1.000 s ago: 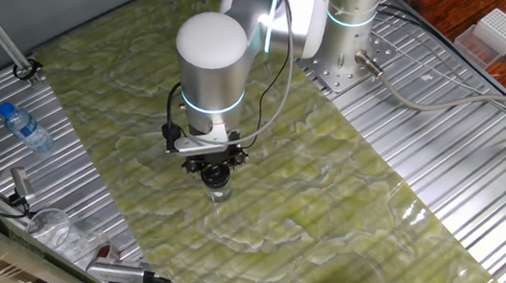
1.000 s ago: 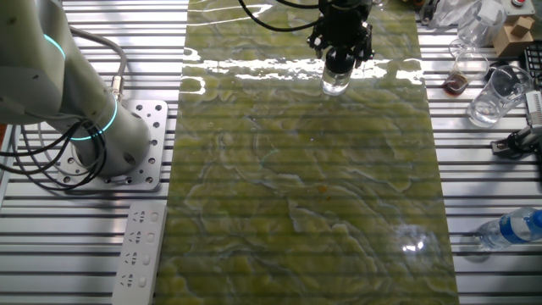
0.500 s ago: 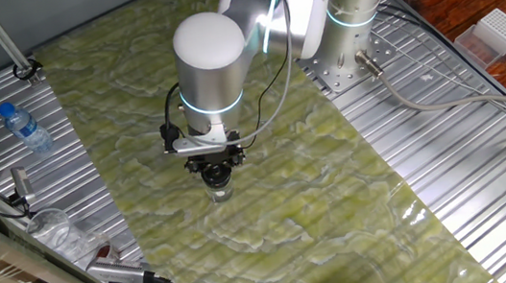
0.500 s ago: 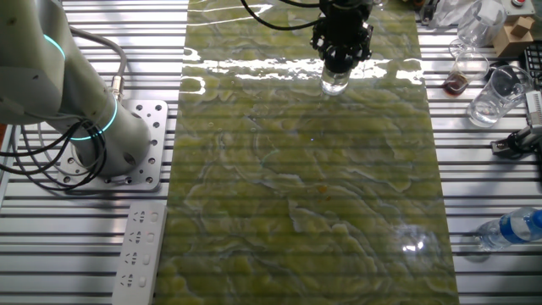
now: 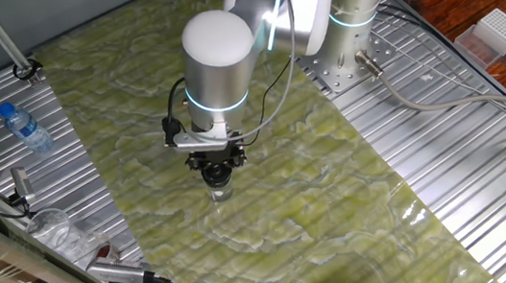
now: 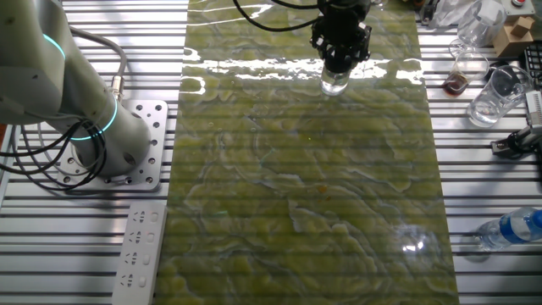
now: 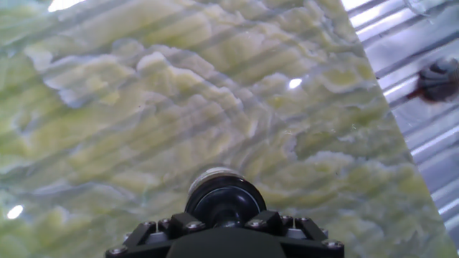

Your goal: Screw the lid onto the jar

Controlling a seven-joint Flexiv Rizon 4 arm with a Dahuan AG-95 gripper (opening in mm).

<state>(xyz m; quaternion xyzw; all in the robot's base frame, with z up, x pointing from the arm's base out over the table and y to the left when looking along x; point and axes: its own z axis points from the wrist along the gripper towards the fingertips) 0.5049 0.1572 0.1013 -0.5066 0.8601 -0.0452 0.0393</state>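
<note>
Right now your small clear see-through jar [image 6: 334, 82] stands upright on the green-and-yellow marbled mat [image 6: 305, 195] that covers the middle of the ribbed metal surface [image 6: 76, 246], its long axis vertical and its mouth pointing straight up into the arm's black tool [image 6: 340, 59]. In one fixed view you see the jar [image 5: 221, 193] only as a pale glint directly under the tool [image 5: 217, 175]. In the hand view the small round black lid [image 7: 225, 200] sits at the tool's tip, flat and level, with a thin rim of the jar [image 7: 209, 173] showing just beyond its far edge, so lid and jar share one vertical axis and appear to touch. You can see the black fingers in the hand view, to either side of the lid at roughly its width, but whether they clench the lid stays unclear. Off the mat, a clear water bottle with a blue cap [image 5: 25, 128] stands on the ribbed surface, well apart from the jar.
</note>
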